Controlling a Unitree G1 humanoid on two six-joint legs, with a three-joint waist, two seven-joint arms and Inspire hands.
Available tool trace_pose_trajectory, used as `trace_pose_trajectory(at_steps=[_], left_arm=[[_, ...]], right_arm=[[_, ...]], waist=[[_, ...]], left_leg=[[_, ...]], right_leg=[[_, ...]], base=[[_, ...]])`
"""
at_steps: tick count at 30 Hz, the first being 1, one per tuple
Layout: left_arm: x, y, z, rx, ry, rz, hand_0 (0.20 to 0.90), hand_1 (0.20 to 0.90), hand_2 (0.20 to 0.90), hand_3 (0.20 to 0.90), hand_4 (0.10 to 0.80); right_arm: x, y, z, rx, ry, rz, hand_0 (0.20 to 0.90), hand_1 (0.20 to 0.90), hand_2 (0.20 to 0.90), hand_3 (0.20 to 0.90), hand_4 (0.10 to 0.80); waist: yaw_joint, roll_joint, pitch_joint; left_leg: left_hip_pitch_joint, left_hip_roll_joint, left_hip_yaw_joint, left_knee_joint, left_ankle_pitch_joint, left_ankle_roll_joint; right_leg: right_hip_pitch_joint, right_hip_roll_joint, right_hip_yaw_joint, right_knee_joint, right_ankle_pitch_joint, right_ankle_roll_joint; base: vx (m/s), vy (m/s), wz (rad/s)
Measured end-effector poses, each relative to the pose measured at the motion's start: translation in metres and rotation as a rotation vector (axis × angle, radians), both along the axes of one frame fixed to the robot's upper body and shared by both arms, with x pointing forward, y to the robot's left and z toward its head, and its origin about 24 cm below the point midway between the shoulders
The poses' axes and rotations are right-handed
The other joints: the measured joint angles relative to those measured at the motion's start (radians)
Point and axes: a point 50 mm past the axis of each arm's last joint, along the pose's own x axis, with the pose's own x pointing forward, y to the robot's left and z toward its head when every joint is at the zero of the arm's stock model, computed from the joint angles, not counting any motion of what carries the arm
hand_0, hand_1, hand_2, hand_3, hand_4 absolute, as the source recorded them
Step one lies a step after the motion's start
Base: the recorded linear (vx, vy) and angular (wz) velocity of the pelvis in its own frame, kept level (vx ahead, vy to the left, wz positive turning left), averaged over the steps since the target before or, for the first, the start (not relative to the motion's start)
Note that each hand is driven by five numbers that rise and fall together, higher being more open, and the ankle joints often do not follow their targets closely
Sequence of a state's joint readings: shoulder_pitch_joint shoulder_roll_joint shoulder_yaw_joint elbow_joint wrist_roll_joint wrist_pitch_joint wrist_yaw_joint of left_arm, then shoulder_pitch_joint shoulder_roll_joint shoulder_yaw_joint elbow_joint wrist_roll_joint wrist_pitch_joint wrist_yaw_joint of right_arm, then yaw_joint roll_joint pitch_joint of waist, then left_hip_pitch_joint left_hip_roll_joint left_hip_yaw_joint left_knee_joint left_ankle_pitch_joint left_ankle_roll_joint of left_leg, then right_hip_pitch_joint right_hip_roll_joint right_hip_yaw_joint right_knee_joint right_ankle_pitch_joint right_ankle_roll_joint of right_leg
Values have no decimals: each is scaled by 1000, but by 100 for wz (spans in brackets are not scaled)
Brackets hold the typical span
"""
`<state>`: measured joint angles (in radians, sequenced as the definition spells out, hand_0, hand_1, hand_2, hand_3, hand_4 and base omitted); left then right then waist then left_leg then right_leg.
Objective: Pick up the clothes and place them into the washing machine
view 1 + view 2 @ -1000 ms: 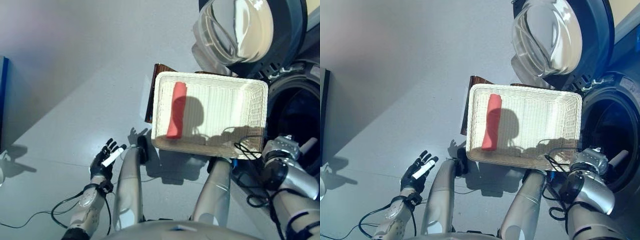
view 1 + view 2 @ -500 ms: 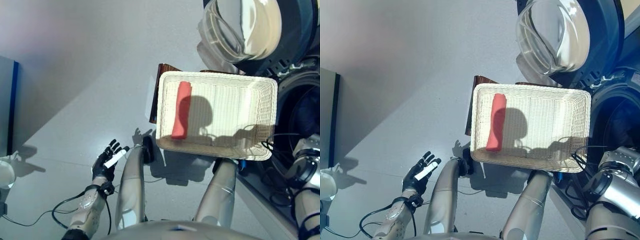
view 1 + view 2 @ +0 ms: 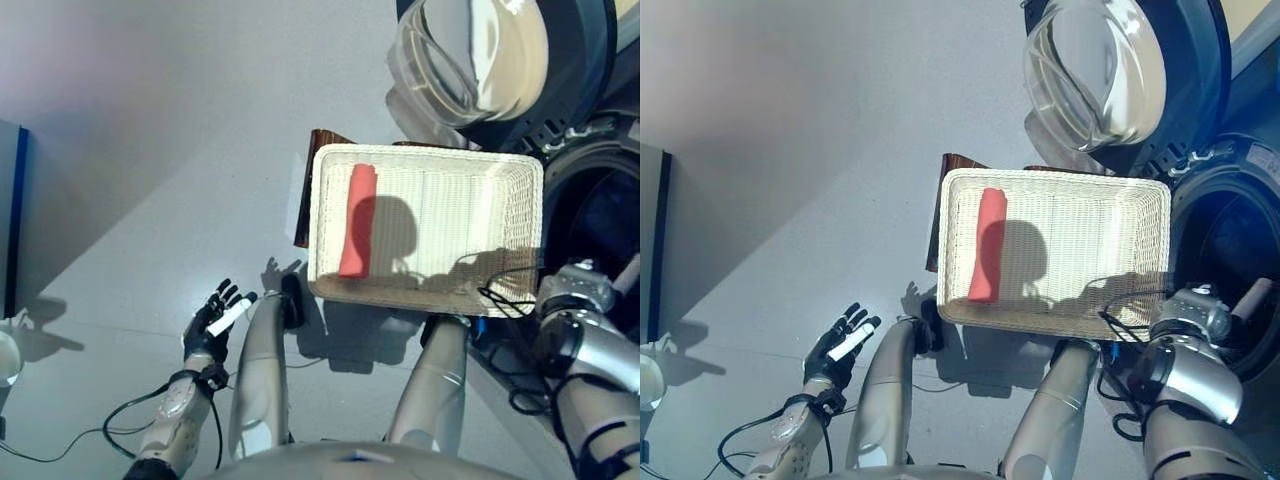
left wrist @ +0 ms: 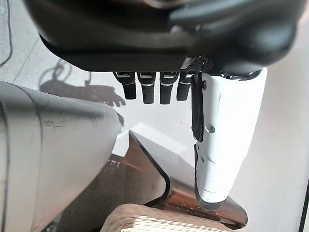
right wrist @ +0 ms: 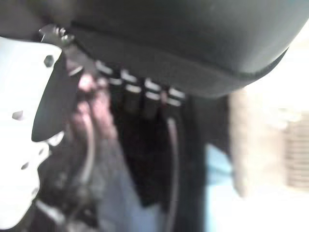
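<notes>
The left hand (image 3: 212,327) hangs low at the robot's left side over the grey floor (image 3: 150,150), its fingers straight and spread, its white-covered thumb out, holding nothing. It is well apart from the basket and the clothes. In its own wrist view the fingers (image 4: 147,92) stand in a straight row beside the thumb, with a corner of the basket and a brown board showing past them.

The right hand (image 5: 135,104) shows in its own wrist view, which is blurred; something pinkish lies near the fingers, but I cannot tell whether they grip it or what it is. In the head views the right arm's wrist and part of the hand show, at the edge of the washing machine's opening.

A white wicker basket (image 3: 520,215) sits on a brown stand between the two arms. In it, by its left wall, lies a rolled red cloth (image 3: 356,220), lengthwise, apart from both hands. A brown board (image 3: 305,205) juts out from under the basket's left side.

The washing machine (image 3: 1220,250) stands just beside the basket's right end, its dark drum open. Its round glass door (image 3: 1095,65) is swung wide, above the basket's far right corner.

At the far left stands a dark panel (image 3: 12,215).
</notes>
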<state>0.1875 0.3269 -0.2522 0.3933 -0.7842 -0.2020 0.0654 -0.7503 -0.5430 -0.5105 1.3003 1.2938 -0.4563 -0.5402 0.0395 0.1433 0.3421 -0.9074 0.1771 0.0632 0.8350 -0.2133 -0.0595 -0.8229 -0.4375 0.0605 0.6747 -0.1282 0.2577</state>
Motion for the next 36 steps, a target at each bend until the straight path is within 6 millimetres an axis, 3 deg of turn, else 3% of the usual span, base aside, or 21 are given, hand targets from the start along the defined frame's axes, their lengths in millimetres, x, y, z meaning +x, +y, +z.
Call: trace_pose_trajectory(at_steps=[4,10,15,19,22,27,32,36], left_arm=[[-2,4,-1,-8,2,27,900,900,900,900,800],[-4,9,-3,-15,7,74,900,900,900,900,800],[-2,7,-1,-19,-14,94,900,900,900,900,800],[-1,9,-1,2,-19,102,900,900,900,900,800],[-1,11,-1,15,-16,111,900,900,900,900,800],[3,10,2,38,-31,94,900,900,900,900,800],[3,11,2,55,-24,97,900,900,900,900,800],[6,11,4,71,-32,92,900,900,900,900,800]], right_arm=[[25,59,-20,-250,113,388,900,900,900,900,800],[40,124,-29,-481,171,742,900,900,900,900,800],[50,173,-34,-679,279,1027,900,900,900,900,800],[55,201,-34,-734,308,1119,900,900,900,900,800],[59,219,-33,-798,362,1192,900,900,900,900,800],[64,226,-32,-905,471,1249,900,900,900,900,800],[63,232,-39,-857,511,1265,900,900,900,900,800],[55,232,-56,-809,622,1300,900,900,900,900,800]], waist=[[-11,-46,-5],[-32,-66,2],[-21,-76,9],[3,-78,12],[19,-83,22],[37,-84,38],[62,-87,40],[70,-91,39]], left_leg=[[29,1,-2,-15,3,-4],[34,4,-12,-19,10,-5],[46,2,-13,-37,23,-6],[50,-1,-21,-50,36,-11],[66,-3,-35,-61,46,-15],[86,-23,-57,-112,87,-13],[84,-34,-71,-113,90,-16],[86,-35,-89,-123,99,-14]], right_leg=[[22,3,-1,-6,1,-2],[35,5,-11,-16,5,-7],[50,2,-20,-18,5,-7],[59,0,-36,-18,5,-7],[86,-3,-53,-19,5,-6],[137,-31,-106,-19,-3,-7],[152,-39,-124,-22,-3,-7],[197,-38,-161,-55,-1,-9]], base=[[-42,-5,-3],[-19,-9,1],[-14,-11,4],[-13,-14,8],[-4,-23,11],[8,-1,32],[22,1,10],[36,-17,18]])
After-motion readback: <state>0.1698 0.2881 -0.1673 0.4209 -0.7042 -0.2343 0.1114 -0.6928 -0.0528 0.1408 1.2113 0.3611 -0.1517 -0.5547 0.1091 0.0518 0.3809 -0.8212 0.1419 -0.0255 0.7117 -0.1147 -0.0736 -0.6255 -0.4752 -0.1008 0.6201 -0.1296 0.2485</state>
